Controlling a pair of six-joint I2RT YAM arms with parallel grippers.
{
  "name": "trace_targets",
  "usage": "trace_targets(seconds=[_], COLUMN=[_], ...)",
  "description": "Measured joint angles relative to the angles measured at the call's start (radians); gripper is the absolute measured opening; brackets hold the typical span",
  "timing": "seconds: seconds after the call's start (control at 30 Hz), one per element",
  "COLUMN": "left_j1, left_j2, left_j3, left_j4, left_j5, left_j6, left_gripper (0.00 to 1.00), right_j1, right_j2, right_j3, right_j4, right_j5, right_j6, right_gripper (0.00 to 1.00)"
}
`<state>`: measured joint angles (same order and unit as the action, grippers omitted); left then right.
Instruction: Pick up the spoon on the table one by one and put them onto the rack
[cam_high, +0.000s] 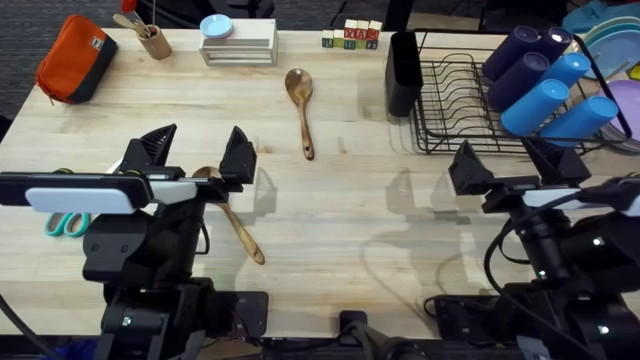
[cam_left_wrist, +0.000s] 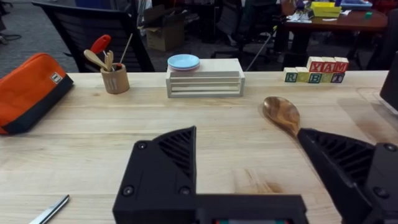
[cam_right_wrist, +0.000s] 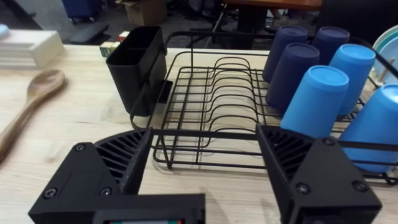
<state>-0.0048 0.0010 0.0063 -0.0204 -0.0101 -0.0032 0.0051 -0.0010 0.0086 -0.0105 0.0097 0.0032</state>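
Spoons are both on the desk, neither yet on the rack (cam_high: 470, 100). One spoon (cam_high: 301, 105) lies out in the open toward the far edge, near its middle, its bowl pointing at the far edge and its handle running back toward the near edge. The other spoon (cam_high: 232, 220) lies on the left half, slanting, its bowl tucked under the left gripper (cam_high: 196, 160) and its handle trailing toward the near edge and the middle.

That second spoon is the left arm's by a wide margin: the left jaws stand wide open with nothing in them, poised right over the bowl end, so the grasp looks to call for a downward tilt as well as a descent (and perhaps a turn to cross the handle). The right gripper (cam_high: 510, 165) is also open and empty, just in front of the rack at the right.

In the rack, the tall black utensil holder (cam_high: 403, 72) at its left end looks empty, while blue cups (cam_high: 545, 75) lie along its right side. A small brown cup (cam_high: 154, 42) near the far left corner holds other utensils.
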Motion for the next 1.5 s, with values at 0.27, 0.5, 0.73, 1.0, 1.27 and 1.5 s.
trace_targets(seconds=[0.27, 0.5, 0.73, 1.0, 1.27, 1.5], left_j1=[0.0, 0.0, 0.0, 0.0, 0.0, 0.0], left_j2=[0.0, 0.0, 0.001, 0.115, 0.496, 0.749], left_j3=[0.0, 0.0, 0.056, 0.384, 0.808, 1.097], left_j4=[-0.001, 0.002, -0.166, -0.441, -0.708, -0.899], left_j5=[-0.001, -0.001, -0.009, -0.01, 0.002, 0.021], left_j6=[0.004, 0.004, 0.0, -0.025, -0.135, -0.164], left_gripper=[0.993, 0.993, 0.993, 0.993, 0.993, 0.993], right_j1=[0.0, 0.0, 0.0, 0.0, 0.0, 0.0], right_j2=[0.0, 0.0, 0.001, 0.117, 0.523, 0.837], right_j3=[0.002, 0.002, 0.026, 0.245, 0.742, 1.119], right_j4=[-0.011, -0.006, -0.062, -0.396, -0.613, -0.842], right_j5=[0.0, 0.0, -0.009, -0.026, -0.031, -0.033], right_j6=[0.0, 0.0, 0.001, 0.004, 0.005, 0.004], right_gripper=[0.993, 0.993, 0.993, 0.993, 0.993, 0.993])
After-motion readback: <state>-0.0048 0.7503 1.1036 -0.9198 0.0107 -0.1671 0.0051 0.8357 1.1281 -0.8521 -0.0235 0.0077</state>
